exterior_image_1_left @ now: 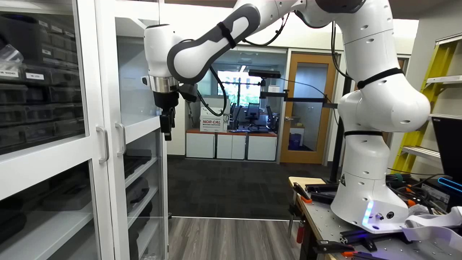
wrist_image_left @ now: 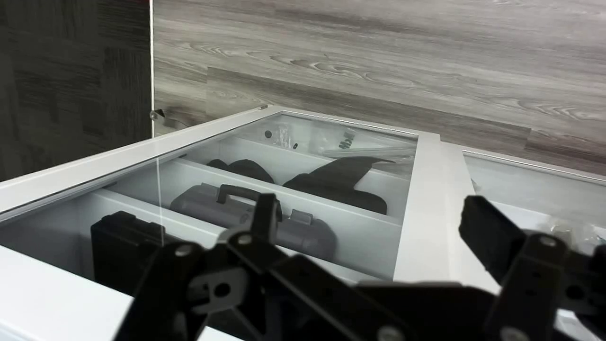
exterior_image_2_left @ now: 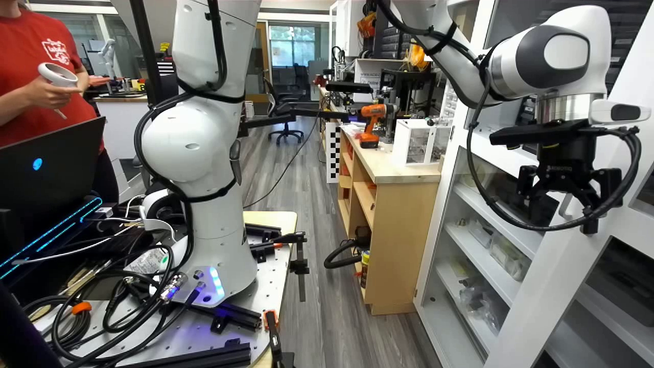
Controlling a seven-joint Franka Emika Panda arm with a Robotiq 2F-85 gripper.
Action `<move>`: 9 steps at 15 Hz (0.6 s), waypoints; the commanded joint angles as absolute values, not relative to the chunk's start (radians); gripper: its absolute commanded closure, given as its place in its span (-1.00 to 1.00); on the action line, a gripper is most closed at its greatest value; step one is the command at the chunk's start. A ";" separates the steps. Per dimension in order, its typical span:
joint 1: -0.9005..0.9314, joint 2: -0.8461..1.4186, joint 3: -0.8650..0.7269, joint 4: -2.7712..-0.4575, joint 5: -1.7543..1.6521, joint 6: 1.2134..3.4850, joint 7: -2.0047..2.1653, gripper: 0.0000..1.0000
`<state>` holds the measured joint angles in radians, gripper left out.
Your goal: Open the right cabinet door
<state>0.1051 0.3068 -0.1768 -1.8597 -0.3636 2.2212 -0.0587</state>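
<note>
Gripper (wrist_image_left: pixel 369 209), fingers (wrist_image_left: pixel 491 237) spread wide, near right cabinet door (exterior_image_1_left: pixel 141 130)

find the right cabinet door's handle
In an exterior view, the right cabinet door's handle sits left of centre, just right of the other door's handle and left of the gripper.

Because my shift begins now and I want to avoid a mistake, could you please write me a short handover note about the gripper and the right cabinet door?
Gripper: open, holding nothing, apart from the handle.
Right cabinet door: looks shut, next to the left door, which has a similar handle.
Done: no opening yet; the door is not gripped.
Left: probably bring the fingers to the correct handle, close on it, then pull.
</note>
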 commanded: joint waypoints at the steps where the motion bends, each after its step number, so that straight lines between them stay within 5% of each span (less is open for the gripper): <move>1: 0.067 0.305 -0.135 -1.857 -0.378 2.215 -0.050 -1.00; 9: 0.036 0.284 -0.107 -1.890 -0.340 2.311 -0.063 -1.00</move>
